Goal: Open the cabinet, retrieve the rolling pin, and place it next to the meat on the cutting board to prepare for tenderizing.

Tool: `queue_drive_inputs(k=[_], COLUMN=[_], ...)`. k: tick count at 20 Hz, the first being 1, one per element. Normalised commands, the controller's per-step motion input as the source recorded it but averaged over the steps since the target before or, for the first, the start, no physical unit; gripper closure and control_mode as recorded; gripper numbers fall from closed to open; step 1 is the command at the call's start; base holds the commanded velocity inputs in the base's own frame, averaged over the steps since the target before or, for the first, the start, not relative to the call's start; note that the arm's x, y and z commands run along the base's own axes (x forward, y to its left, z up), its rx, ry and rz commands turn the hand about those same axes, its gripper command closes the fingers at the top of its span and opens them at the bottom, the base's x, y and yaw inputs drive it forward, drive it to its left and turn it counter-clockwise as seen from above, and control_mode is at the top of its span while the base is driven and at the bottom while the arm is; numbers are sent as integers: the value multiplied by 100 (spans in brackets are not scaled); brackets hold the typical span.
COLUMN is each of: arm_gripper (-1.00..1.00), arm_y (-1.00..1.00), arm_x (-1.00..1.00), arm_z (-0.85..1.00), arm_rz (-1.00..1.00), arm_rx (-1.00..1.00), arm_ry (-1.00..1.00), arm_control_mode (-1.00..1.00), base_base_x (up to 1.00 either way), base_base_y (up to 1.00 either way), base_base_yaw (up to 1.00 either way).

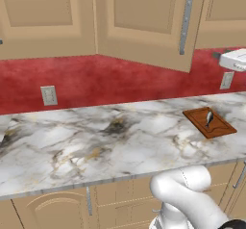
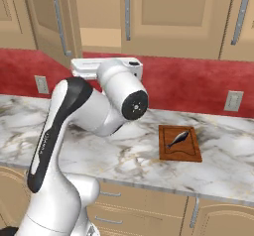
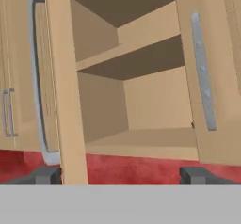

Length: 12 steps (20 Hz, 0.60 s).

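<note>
Simulated kitchen: tan wall cabinets (image 2: 163, 17), marble counter (image 1: 96, 146), red backsplash (image 1: 120, 81).

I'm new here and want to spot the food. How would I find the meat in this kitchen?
Start at the grey-veined white marble counter beneath the red wall. Near its right part lies a flat reddish-brown rectangular wooden cutting board. The meat is the small greyish-white and dark lump on that board, the only thing resting on it.

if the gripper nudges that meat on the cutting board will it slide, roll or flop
The meat is a small, thin, elongated piece lying flat on the cutting board, so it probably slides rather than rolls. It looks light for its size, so a slight nudge may shift it. Its narrow, tapering shape suggests it might flop if lifted, though this can't be confirmed.
</note>
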Motion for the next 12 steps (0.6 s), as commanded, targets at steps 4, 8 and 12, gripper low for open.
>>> queue_drive_inputs(k=[4, 8, 12], arm_gripper=[-100, -100, -100], arm_y=[-2, 0, 0], arm_x=[70, 67, 62], arm_z=[-3, -4, -3], arm_rz=[19, 21, 21], arm_rx=[2, 2, 1], arm_ry=[0, 1, 4], arm_control_mode=[-100, -100, -100], base_base_x=[0, 0, 0], base_base_y=[0, 0, 0], base_base_yaw=[0, 0, 0])
